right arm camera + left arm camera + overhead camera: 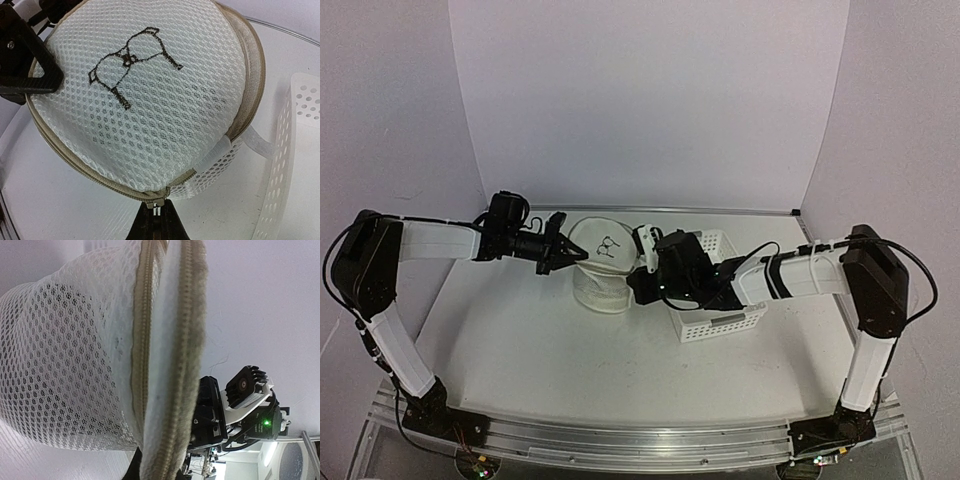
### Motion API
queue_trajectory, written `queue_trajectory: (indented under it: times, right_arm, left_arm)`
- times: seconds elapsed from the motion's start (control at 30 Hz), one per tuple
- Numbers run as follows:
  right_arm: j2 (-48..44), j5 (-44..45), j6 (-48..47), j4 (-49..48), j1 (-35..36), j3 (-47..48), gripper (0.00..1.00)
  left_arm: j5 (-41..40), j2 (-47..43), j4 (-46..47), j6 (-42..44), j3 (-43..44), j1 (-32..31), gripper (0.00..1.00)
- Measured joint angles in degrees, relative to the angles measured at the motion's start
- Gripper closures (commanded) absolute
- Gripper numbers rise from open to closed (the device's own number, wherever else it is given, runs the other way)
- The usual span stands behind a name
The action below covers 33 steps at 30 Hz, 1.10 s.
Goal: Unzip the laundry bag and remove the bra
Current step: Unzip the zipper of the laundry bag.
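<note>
In the top view, the white translucent mesh cylinder laundry bag (600, 275) stands on the white bench (540, 350) at the centre of the frame, its round lid tipped toward the camera. The left fingers (560, 256) meet its left rim. The right arm (790, 272) reaches in to the bag's right side, passing over a white rectangular lattice plastic basket (732, 322) just right of the bag.

In the left wrist view, the bag's mesh wall fills the left half. Its beige zipper band (142, 340) runs from the top down to the bottom edge, where the left fingers, barely showing, are clenched on the rim.

In the right wrist view, the lid fills the frame, with a black stitched mark (131, 60) at upper centre. At bottom centre the right fingers (150, 229) are clenched on the zipper pull (154, 201). Left of the pull the zipper is closed; right of it the lid's edge stands off the mesh wall. The basket lies along the right edge.
</note>
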State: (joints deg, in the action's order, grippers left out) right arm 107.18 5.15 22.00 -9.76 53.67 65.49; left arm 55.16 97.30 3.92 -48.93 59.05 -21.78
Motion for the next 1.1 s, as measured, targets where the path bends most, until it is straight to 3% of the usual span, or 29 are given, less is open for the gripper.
queue_trajectory:
  times: [0.23, 0.4, 0.6, 0.87, 1.1]
  right_arm:
    - [-2.8, -0.7, -3.0, -1.6, 0.0, -2.3, 1.00]
    - [-3.7, -3.3, -4.1, -1.7, -0.3, -3.0, 0.88]
    - [-3.8, -6.5, -5.0, -0.2, -1.4, -3.6, 0.61]
    - [-7.7, -9.1, -6.7, 2.4, -2.4, -5.3, 0.55]
    - [-12.3, -12.5, -8.0, 5.0, -6.2, -4.1, 0.41]
  left_arm:
    - [0.3, 0.0, -6.8, 6.4, 4.2, -0.3, 1.00]
    - [0.4, 0.0, -9.6, 9.4, 5.2, -0.4, 1.00]
    - [0.1, 0.0, -12.0, 11.7, 5.7, 0.2, 1.00]
    - [-0.3, 0.0, -14.5, 13.6, 6.4, 0.6, 1.00]
    - [-1.1, 0.0, -18.4, 18.0, 9.2, 0.6, 1.00]
